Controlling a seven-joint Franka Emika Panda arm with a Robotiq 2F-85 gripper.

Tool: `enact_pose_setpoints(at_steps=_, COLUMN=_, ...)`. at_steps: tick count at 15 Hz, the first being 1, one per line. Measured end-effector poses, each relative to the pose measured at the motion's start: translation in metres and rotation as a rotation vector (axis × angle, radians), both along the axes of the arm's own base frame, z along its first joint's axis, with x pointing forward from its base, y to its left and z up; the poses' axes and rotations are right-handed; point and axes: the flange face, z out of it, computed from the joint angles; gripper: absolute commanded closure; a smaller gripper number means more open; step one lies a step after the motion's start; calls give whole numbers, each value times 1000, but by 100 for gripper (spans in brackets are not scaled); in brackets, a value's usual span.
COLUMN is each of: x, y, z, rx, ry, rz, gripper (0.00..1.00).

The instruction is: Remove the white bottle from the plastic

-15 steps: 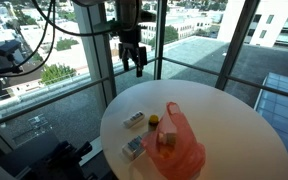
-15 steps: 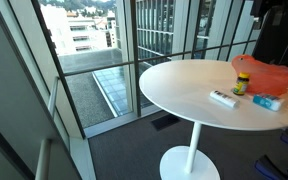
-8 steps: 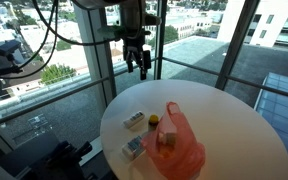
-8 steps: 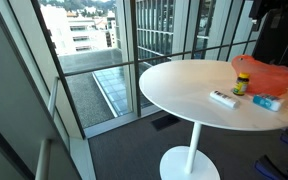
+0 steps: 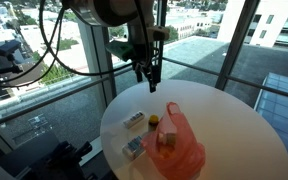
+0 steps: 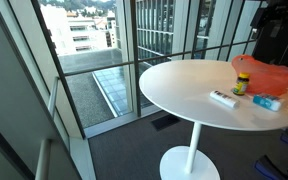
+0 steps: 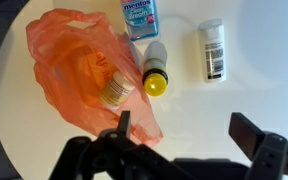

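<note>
An orange plastic bag (image 7: 79,60) lies on the round white table (image 7: 244,90). A white bottle (image 7: 114,90) with a pale label lies inside it, seen through the plastic. The bag also shows in both exterior views (image 5: 181,148) (image 6: 271,74). My gripper (image 7: 184,132) is open and empty, hovering above the table just beside the bag's edge. In an exterior view the gripper (image 5: 149,76) hangs above the table's far rim, well clear of the bag.
Beside the bag lie a small yellow-capped bottle (image 7: 156,68), a white tube (image 7: 213,50) and a blue Mentos pack (image 7: 139,14). The table (image 5: 234,130) stands close to glass walls and a railing.
The arm has moved from beyond the table's edge towards the table and lower, closer to the bag. The objects on the table have not moved.
</note>
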Motion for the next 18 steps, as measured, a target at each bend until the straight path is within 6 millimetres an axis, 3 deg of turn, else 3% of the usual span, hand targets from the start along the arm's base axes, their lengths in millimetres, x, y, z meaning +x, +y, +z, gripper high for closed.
enact_pose_setpoints(at_steps=10, x=-26, y=-65, z=-63, rx=88, ry=-21, rz=-123, gripper=0)
enact_pose_setpoints(at_steps=18, x=-61, y=-115, z=-97, rx=107, ry=27, rz=-206, gripper=0)
